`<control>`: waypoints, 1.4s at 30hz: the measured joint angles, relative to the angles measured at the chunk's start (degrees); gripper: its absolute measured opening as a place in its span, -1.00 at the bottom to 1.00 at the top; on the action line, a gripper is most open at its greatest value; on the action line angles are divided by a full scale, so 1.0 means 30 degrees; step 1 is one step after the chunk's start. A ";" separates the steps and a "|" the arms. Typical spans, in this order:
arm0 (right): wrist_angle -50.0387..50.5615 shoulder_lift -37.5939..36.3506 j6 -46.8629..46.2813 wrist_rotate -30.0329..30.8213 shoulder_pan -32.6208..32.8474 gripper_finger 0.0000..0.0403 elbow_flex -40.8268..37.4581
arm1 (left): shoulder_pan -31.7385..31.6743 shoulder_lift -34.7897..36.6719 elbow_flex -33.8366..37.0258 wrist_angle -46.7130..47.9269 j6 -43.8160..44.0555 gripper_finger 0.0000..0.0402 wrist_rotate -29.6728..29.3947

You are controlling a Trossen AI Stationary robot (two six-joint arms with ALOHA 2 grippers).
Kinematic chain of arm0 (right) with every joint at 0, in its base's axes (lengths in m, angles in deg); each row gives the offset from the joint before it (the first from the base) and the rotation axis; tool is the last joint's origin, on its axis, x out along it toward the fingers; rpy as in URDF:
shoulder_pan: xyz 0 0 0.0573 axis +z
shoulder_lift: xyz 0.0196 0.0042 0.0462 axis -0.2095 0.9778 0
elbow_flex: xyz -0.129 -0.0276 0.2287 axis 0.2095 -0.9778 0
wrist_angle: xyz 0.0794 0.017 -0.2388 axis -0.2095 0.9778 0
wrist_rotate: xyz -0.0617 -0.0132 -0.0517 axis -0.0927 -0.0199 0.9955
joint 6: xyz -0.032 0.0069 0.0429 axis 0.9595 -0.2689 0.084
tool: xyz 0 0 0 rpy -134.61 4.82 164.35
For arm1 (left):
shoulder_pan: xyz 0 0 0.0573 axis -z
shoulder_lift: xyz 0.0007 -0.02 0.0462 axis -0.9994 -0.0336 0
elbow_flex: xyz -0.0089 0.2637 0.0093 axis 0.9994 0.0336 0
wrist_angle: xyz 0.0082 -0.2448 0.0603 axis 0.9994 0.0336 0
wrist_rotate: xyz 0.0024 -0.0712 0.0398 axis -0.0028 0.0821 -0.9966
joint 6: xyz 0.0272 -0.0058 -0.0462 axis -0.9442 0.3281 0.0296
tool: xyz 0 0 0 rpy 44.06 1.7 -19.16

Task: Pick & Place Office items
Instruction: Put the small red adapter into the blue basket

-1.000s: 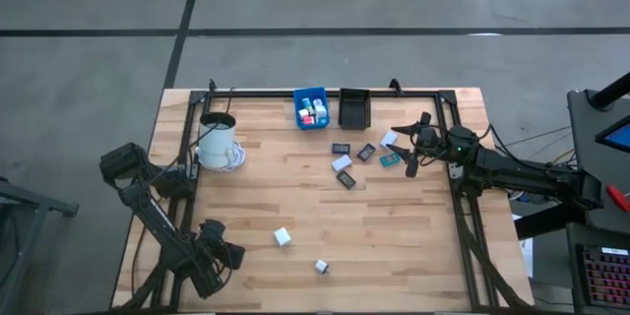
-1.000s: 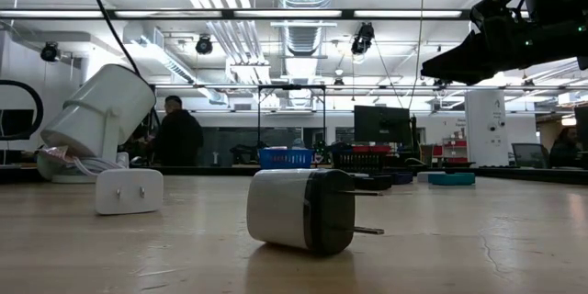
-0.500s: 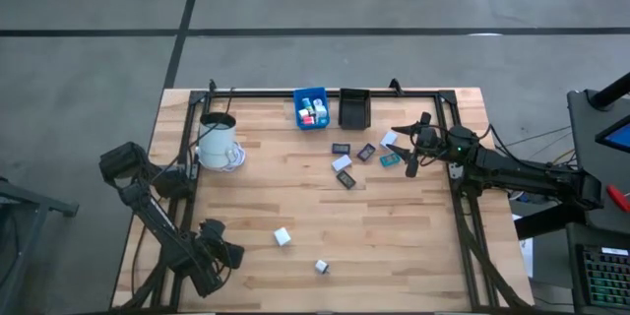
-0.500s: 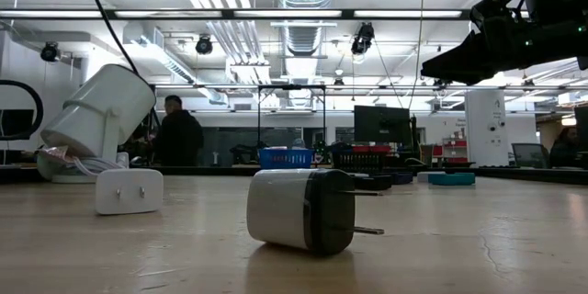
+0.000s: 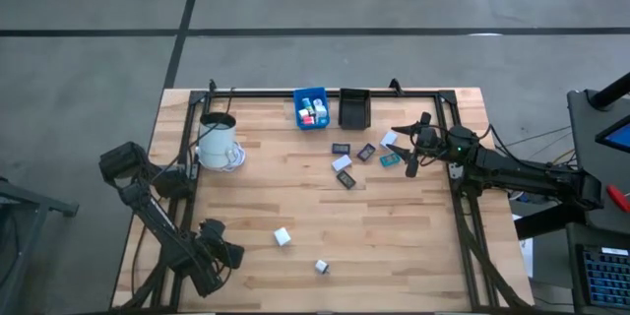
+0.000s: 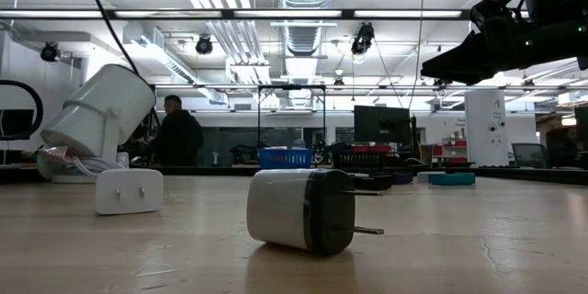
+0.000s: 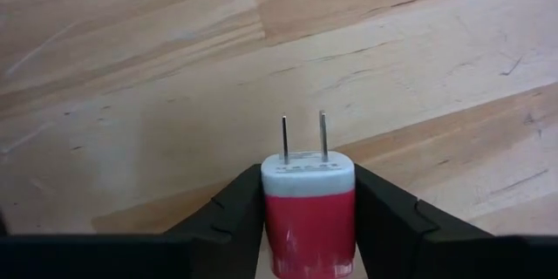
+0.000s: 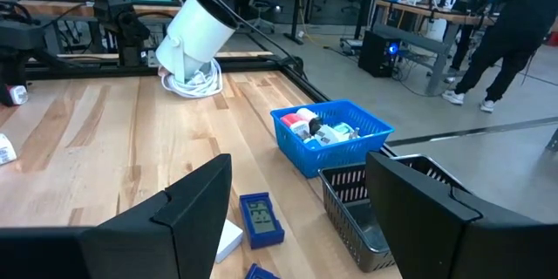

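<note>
A red charger block [image 7: 309,227] with a white face and two metal prongs sits between the fingers of my left gripper [image 7: 309,185], which is shut on it near the table's near left corner [image 5: 215,256]; the high view hides the block. A white cube [image 5: 283,236] and a white-and-black plug block [image 5: 321,267] lie on the wood nearby. My right gripper [image 5: 409,155] hovers open at the far right over several flat rectangles [image 5: 345,164]. Its fingers stand wide apart [image 8: 301,227] with nothing between them. My left gripper pinches the red block by its two opposite red sides [image 7: 272,220] between its two fingers. The fingers come from above, pointing steeply down. The prongs [image 7: 302,139] point away from the gripper toward the wood. Whether the block rests on the table cannot be told.
A blue bin [image 5: 311,108] holding small blocks and a black bin [image 5: 353,106] stand at the far edge. A white lamp [image 5: 219,140] sits tilted on its stand by a coiled white cable at the far left. A black frame rail [image 5: 325,93] borders the table. People stand in the room beyond.
</note>
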 joint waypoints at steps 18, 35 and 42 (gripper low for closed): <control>0.0001 0.0000 0.0000 -0.0001 0.0001 0.27 -0.0001 | -0.0452 0.1558 -0.1233 0.1284 -0.0670 -0.27 -0.0789; -0.0004 0.0000 0.0000 -0.0003 -0.0006 0.27 -0.0001 | -0.3775 0.2025 -0.5507 0.7108 -0.5895 -0.28 -0.6572; -0.0004 0.0000 0.0000 -0.0003 -0.0002 0.27 -0.0004 | -0.6099 0.2025 -0.7181 0.8364 -1.0547 -0.26 -1.1581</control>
